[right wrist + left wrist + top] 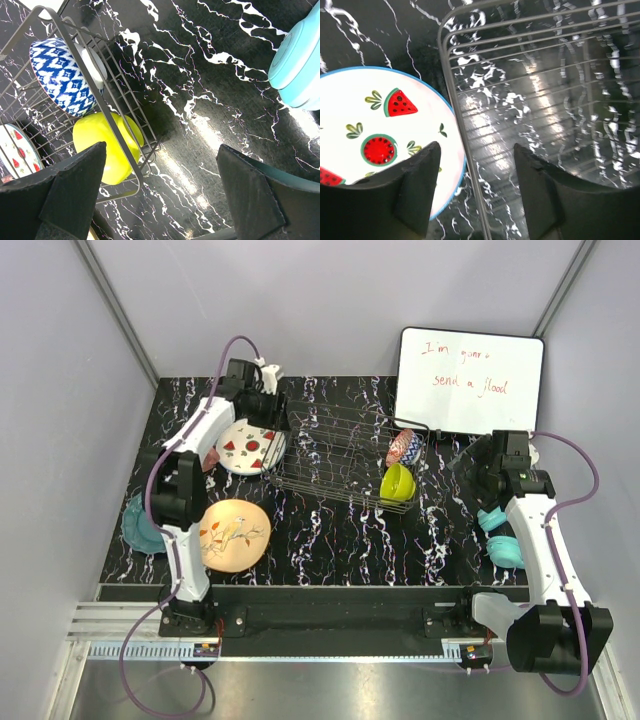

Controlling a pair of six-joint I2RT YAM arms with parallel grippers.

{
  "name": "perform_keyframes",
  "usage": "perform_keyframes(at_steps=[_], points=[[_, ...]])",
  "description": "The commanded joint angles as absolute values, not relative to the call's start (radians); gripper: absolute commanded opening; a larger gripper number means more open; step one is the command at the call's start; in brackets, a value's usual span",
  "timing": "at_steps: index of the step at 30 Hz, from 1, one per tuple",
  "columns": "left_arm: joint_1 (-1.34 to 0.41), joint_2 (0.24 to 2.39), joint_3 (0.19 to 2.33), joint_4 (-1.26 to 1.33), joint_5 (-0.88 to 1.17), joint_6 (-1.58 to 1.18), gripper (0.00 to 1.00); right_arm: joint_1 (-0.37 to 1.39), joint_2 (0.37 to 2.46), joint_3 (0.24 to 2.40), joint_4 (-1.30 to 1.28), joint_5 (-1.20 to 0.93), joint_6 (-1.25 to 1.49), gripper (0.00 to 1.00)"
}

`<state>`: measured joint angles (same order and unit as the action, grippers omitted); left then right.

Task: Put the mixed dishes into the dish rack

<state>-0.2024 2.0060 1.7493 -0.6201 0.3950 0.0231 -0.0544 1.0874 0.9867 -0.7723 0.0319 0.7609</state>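
The grey wire dish rack (340, 450) stands mid-table. In its right end lie the lime-green bowl (397, 483) and the patterned bowl (404, 448), which is blue and white on the outside in the right wrist view (62, 77). The watermelon plate (250, 447) lies against the rack's left end. My left gripper (477, 155) is open above it, with the rack's left rim (451, 95) between the fingers and the plate (375, 140) to the left. My right gripper (162, 155) is open and empty right of the rack, near the lime bowl (107, 145). The peach bird plate (234, 534) lies front left. The teal plate (140, 525) is partly behind the left arm. The glass is out of view.
A whiteboard (470, 380) with red writing leans at the back right. Two small teal curved objects (498, 535) lie by the right arm; both show in the right wrist view (300, 65), one only as an edge. A pinkish thing (210, 460) is mostly hidden by the left arm.
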Motion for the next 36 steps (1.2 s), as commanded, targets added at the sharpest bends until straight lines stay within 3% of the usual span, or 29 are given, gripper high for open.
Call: perform_keyframes(at_steps=[1, 2, 6, 24, 36], points=[[-0.210, 2.059, 1.787, -0.598, 0.354, 0.054, 0.56, -0.058, 1.089, 1.003, -0.741, 0.021, 0.767, 1.00], [-0.218, 2.060, 1.776, -0.604, 0.350, 0.064, 0.53, -0.058, 1.091, 1.005, -0.744, 0.020, 0.765, 1.00], [-0.227, 2.028, 1.718, -0.633, 0.334, 0.100, 0.56, -0.058, 1.095, 1.014, -0.742, 0.020, 0.765, 1.00], [-0.311, 1.715, 1.283, -0.701, 0.422, 0.086, 0.54, -0.058, 1.057, 0.973, -0.732, 0.003, 0.773, 1.00], [-0.385, 1.629, 1.195, -0.770, 0.468, 0.118, 0.52, -0.058, 0.988, 0.925, -0.753, 0.011, 0.764, 1.00]])
